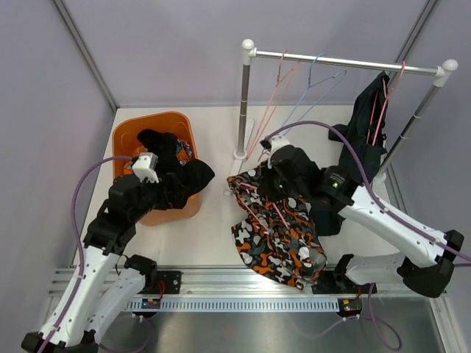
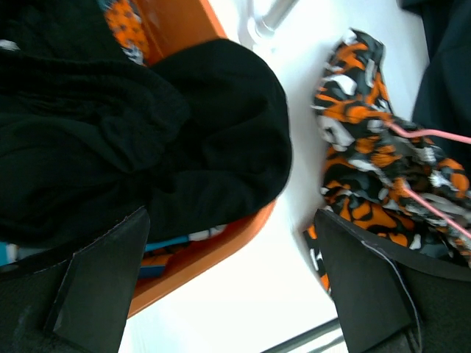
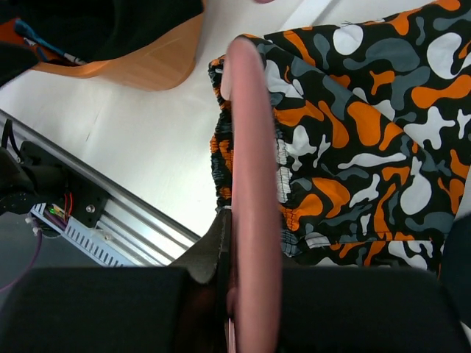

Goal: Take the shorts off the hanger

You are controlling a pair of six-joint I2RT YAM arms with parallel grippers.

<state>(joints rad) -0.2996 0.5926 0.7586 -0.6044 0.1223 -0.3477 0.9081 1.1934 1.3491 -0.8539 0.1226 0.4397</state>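
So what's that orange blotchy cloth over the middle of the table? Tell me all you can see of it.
It is a pair of camouflage shorts: floppy cloth printed in orange, black, grey and white blotches, with a gathered elastic waistband. They hang crumpled above the white table, right of the orange basket and apart from it. A thin pink hanger runs across the waistband, and the right gripper clamps that hanger.

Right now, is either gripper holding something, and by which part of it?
The right gripper is shut on the pink hanger, on its bar beside the camouflage shorts. The left gripper is open, holding nothing.
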